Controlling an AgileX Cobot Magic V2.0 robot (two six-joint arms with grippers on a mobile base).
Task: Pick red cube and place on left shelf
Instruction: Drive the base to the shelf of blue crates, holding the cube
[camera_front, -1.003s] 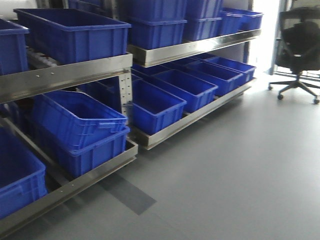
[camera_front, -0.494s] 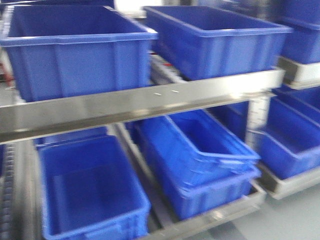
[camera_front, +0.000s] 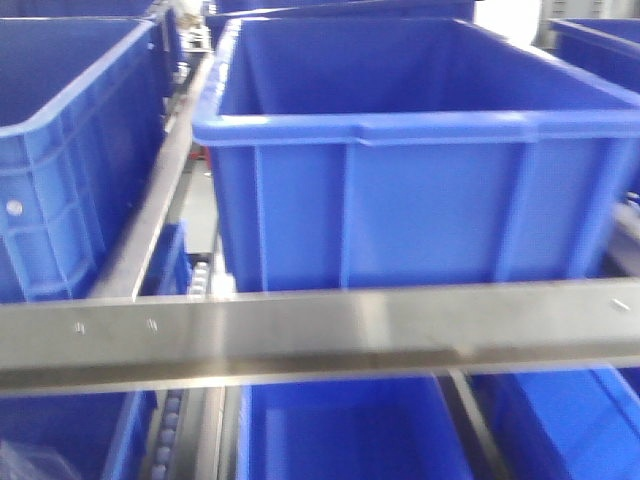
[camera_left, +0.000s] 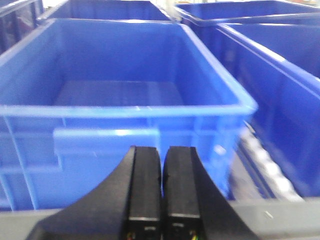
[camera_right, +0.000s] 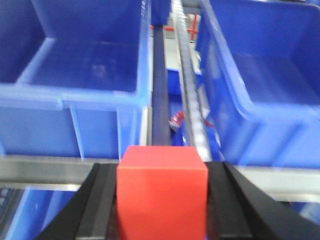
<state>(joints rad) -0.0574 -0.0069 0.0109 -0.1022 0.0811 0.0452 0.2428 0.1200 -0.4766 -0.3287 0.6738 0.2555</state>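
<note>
Right gripper tight around smooth red cube, left gripper closed, near brushed-steel left shelf.

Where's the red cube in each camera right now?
Front view: not in it.
Left wrist: not in it; just the shut left gripper.
Right wrist: red cube bottom centre, clamped in the right gripper.
Shared landmark: the shelf's steel front rail, across front and right wrist views.

Front rail of left shelf: brushed steel, satin sheen, riveted. Centre blue crate: ribbed moulded plastic, semi-gloss. red cube: smooth, matt faces.
</note>
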